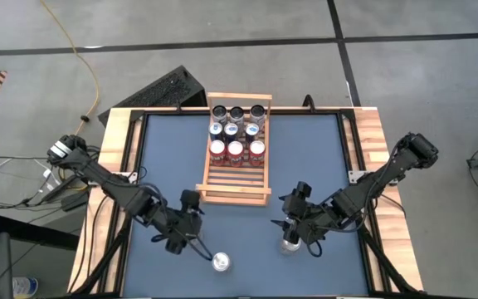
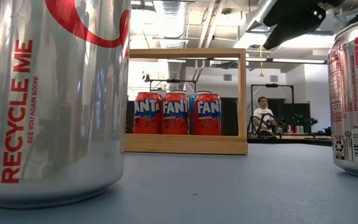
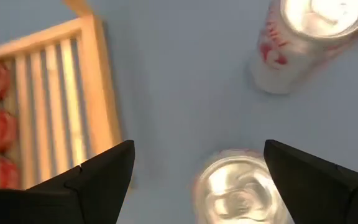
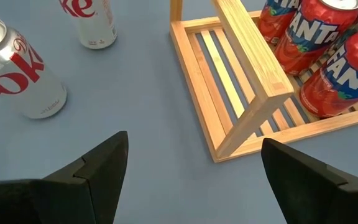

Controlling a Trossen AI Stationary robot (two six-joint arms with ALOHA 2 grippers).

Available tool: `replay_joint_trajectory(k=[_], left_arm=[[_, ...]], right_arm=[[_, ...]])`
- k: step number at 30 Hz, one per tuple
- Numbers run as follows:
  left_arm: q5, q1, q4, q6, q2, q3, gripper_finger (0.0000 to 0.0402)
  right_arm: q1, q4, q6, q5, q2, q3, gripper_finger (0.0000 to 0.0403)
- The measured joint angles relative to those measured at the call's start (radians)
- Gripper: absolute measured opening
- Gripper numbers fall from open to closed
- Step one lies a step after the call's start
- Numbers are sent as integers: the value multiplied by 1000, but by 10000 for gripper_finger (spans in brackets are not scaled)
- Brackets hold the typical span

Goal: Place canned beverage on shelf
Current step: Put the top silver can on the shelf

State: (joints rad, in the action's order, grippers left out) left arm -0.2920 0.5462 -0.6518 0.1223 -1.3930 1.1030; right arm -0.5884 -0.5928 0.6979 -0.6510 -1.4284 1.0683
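The light-wood slatted shelf (image 1: 235,158) stands at the table's far middle and holds several upright cans; the nearest row is red Fanta cans (image 2: 176,113). Three silver cans stand upright on the blue table top. One can (image 1: 221,263) is near the front edge, and my left gripper (image 1: 199,242) hangs open above and behind it, to its left, not touching it. Another can (image 1: 290,243) stands to the right, with my right gripper (image 1: 290,228) open above and beside it (image 4: 194,162).
The shelf's near part (image 4: 229,81) shows bare slats behind its raised rail. A wooden frame (image 1: 114,174) borders the table. A black keyboard (image 1: 160,90) lies on the floor beyond the far left corner. A person (image 2: 263,115) sits far back in the room.
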Motion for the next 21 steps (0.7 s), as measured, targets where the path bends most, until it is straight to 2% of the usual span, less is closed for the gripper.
replay_joint_trajectory(k=[3,6,13,21], left_arm=[[-23,0,33,145,0,6,345],[-46,-1,-7,262,2,59,345],[-76,60,-117,354,4,190,345],[-136,101,-196,533,-12,176,345]], right_arm=[[0,-9,0,0,0,0,337],[0,-13,0,1,0,0,337],[0,-30,-2,1,0,0,337],[-15,-31,0,1,0,0,337]])
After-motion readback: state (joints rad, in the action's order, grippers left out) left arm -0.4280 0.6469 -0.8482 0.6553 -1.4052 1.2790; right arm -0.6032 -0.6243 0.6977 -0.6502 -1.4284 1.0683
